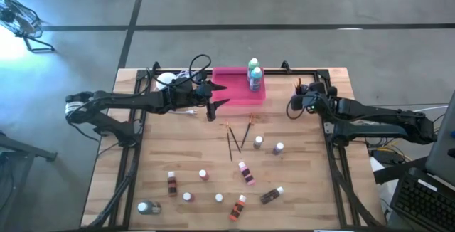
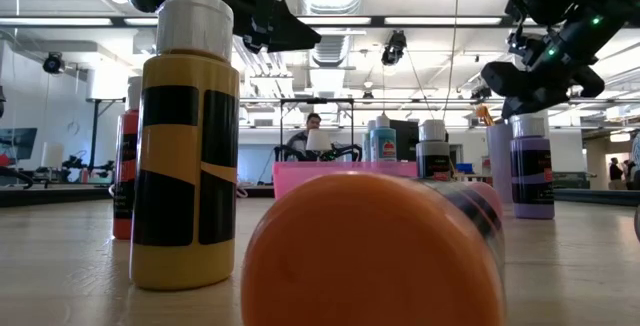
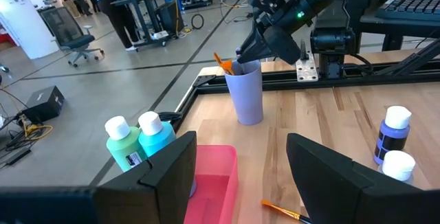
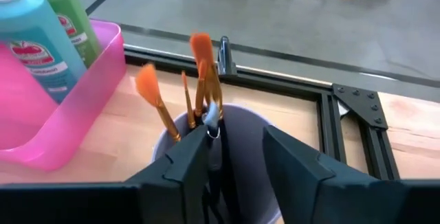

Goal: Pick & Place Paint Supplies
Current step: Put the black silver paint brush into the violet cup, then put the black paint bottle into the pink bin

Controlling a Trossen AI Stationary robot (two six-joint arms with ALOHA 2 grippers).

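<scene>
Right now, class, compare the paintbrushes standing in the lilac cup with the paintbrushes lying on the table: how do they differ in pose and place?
The brushes in the cup stand upright, orange bristles up, bunched together; the brushes on the table lie flat, fanned apart. The cup brushes sit near the table's far right corner under the right gripper; the table brushes lie mid-table, in front of the pink tray. Both are thin, with orange tips.

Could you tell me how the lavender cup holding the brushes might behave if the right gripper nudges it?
The lavender cup is tall and narrow, so it probably tips easily. It looks like light plastic and would likely slide. The brushes stand loose inside and may rattle or shift under the right gripper.
</scene>
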